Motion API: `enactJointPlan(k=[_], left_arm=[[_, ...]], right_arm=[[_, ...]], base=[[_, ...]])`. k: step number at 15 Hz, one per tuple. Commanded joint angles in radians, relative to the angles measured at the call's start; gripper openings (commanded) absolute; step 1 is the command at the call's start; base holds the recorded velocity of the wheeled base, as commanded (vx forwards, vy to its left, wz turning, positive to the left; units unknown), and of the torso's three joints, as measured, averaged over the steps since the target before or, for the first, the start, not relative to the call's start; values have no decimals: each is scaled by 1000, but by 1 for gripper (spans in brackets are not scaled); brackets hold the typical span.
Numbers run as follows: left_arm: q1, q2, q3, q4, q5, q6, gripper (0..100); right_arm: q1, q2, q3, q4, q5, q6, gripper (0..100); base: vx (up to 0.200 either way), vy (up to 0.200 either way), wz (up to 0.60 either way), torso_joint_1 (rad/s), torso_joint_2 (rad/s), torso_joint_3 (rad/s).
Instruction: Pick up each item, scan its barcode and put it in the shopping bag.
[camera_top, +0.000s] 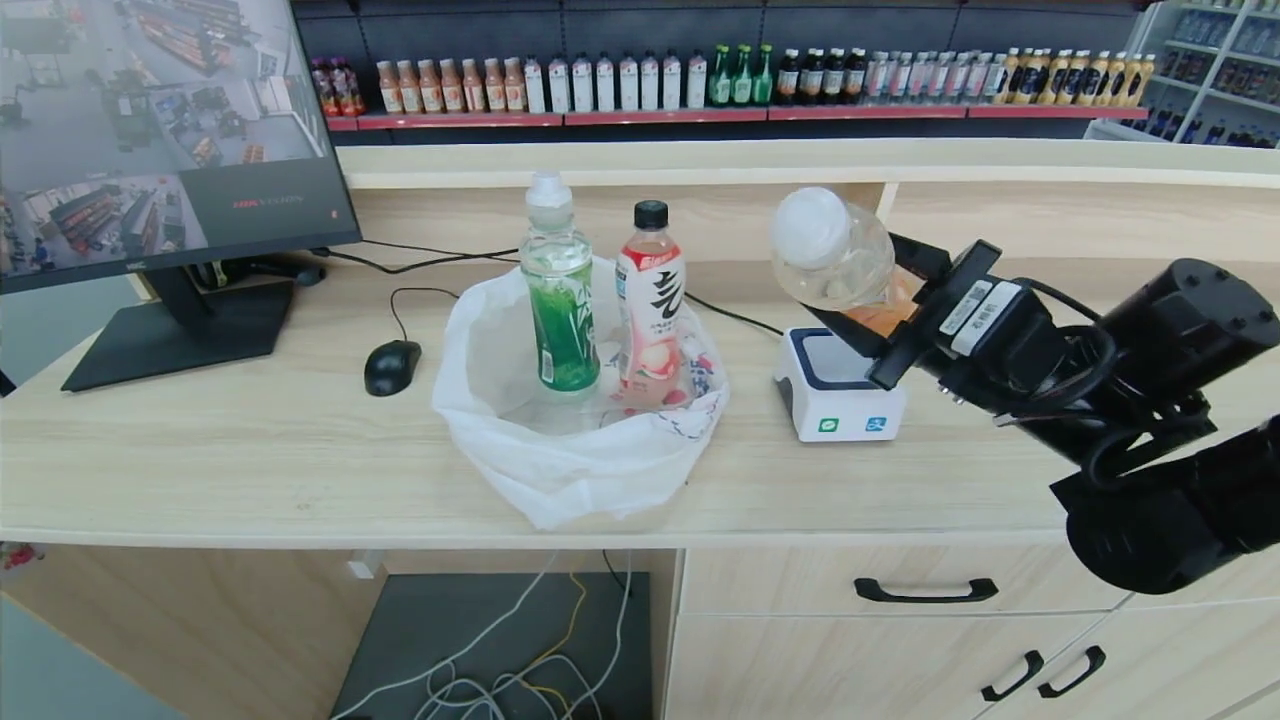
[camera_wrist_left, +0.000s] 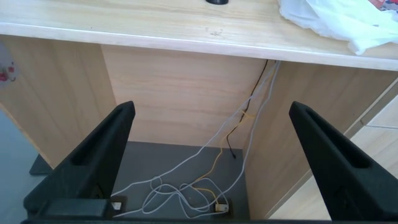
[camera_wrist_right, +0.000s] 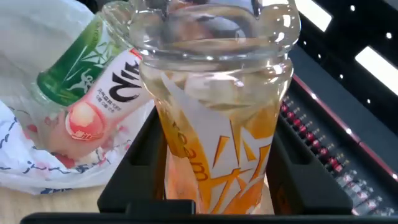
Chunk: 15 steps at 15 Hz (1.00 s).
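Note:
My right gripper (camera_top: 885, 300) is shut on a clear bottle with an orange label (camera_top: 835, 260), held tilted in the air above the white barcode scanner (camera_top: 838, 395). The right wrist view shows that same orange-label bottle (camera_wrist_right: 217, 124) clamped between the black fingers (camera_wrist_right: 140, 168). A white shopping bag (camera_top: 580, 440) lies open on the counter with a green-label bottle (camera_top: 560, 290) and a pink-label bottle (camera_top: 650, 310) standing upright in it. My left gripper (camera_wrist_left: 211, 162) hangs open below the counter edge, facing the cables under the desk.
A black mouse (camera_top: 392, 366) lies left of the bag, and a monitor (camera_top: 160, 130) stands at the far left. Behind the counter (camera_top: 250, 450) rises a wooden ledge (camera_top: 700, 160). Drawers with black handles (camera_top: 925, 590) sit beneath the counter on the right.

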Motion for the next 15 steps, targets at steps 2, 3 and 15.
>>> enactJointPlan(k=[2,3,15], left_arm=[[0,0,-1,0,1,0,100],[0,0,-1,0,1,0,100],[0,0,-1,0,1,0,100]], right_arm=[[-25,87,-92,0,38,-33,0],[-25,110,-117,0,60,-41,0],[-59,172,-189,0,184,-76,0]], base=[[0,0,0,0,0,0],[0,0,0,0,0,0],[0,0,0,0,0,0]])
